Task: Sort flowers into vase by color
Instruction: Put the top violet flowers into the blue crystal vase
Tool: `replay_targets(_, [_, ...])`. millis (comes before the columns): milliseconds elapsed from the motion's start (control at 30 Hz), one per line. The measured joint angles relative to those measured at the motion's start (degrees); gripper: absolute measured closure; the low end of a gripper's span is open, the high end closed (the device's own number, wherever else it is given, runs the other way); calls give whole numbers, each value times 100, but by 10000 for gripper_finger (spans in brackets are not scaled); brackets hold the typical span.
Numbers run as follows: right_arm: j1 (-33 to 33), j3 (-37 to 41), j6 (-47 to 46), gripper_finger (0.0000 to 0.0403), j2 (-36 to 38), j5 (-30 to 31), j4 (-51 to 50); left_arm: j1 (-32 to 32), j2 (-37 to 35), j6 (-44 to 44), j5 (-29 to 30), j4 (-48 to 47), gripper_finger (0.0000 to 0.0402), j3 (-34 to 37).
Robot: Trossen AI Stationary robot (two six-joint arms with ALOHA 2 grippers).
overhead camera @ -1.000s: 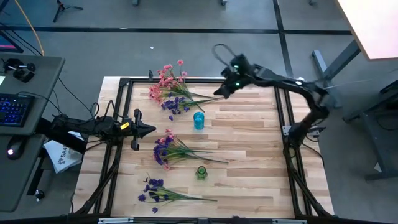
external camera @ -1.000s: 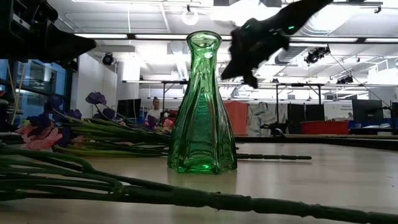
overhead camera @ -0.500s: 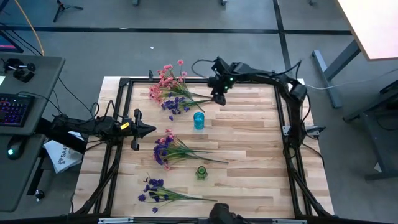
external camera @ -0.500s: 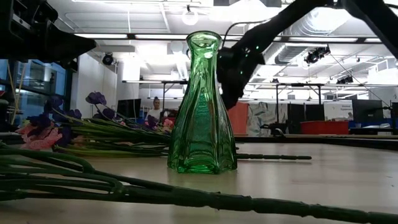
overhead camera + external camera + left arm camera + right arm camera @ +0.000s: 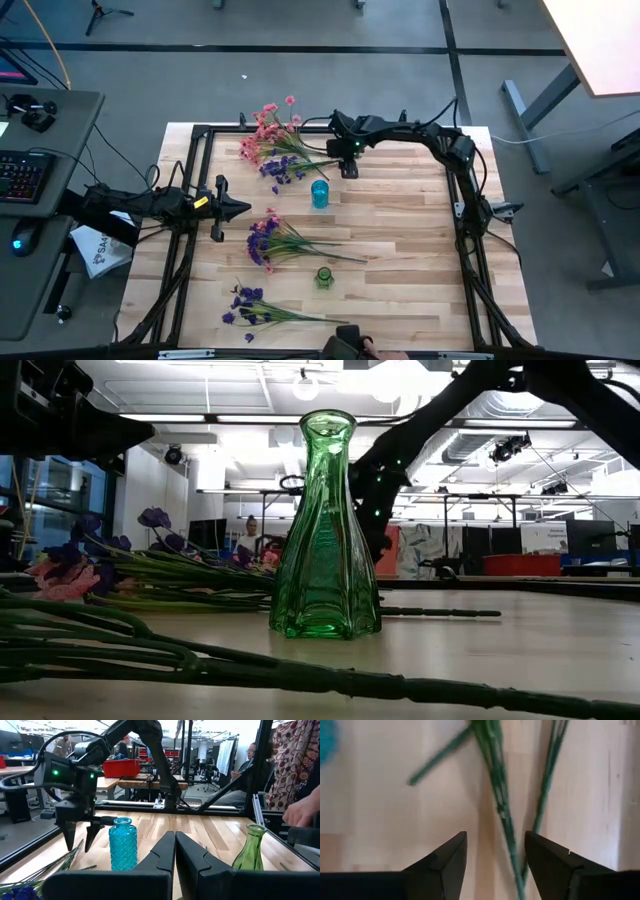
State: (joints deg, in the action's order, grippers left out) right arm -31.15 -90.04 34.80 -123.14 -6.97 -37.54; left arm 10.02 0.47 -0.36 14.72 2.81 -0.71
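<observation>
Four flower bunches lie flat on the table. Pink sprigs (image 5: 268,130) and purple sprigs (image 5: 280,170) are near the far edge, and their green stems (image 5: 325,158) run toward the right. A mixed bunch (image 5: 268,240) is mid-table, and a purple bunch (image 5: 245,305) is near the front. A blue vase (image 5: 319,193) and a green vase (image 5: 323,277) stand upright. My right gripper (image 5: 347,170) is open and points down just above the far bunch's stems (image 5: 502,815), which show between its fingers. My left gripper (image 5: 175,855) is shut and waits at the table's left edge (image 5: 228,208).
A black frame (image 5: 462,210) rims the table. In the left wrist view the right gripper (image 5: 79,844) hangs next to the blue vase (image 5: 122,845), and a person's hand (image 5: 304,812) shows beyond the table's right side. Bare wood lies right of the vases.
My right gripper has come down, tipping to point downward over the stems of the far bunch. Flowers and vases have stayed put.
</observation>
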Motion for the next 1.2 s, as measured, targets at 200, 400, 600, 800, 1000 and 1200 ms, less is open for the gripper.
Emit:
replay_targets(200, [68, -11, 0, 241, -157, 213, 44, -1, 0, 1, -2, 0, 402, 0])
replay_targets(400, [177, -83, 128, 306, -179, 358, -63, 0, 0, 0, 0, 0, 402, 0])
replay_targets(600, [205, -628, 60, 387, -147, 227, -863, 0, -1, 2, 0, 1, 401, 0])
replay_targets(800, [127, -1242, -8, 398, 534, -73, -1255, 0, -1, 1, 0, 0, 401, 0])
replay_targets(1000, [-179, -1301, -655, 400, 1490, -787, -1210, 0, 0, 6, -2, 0, 402, 0])
replay_targets(1200, [-344, -25, -1539, 401, 2579, -1484, -584, -4, -2, -198, 581, 270, 402, -2])
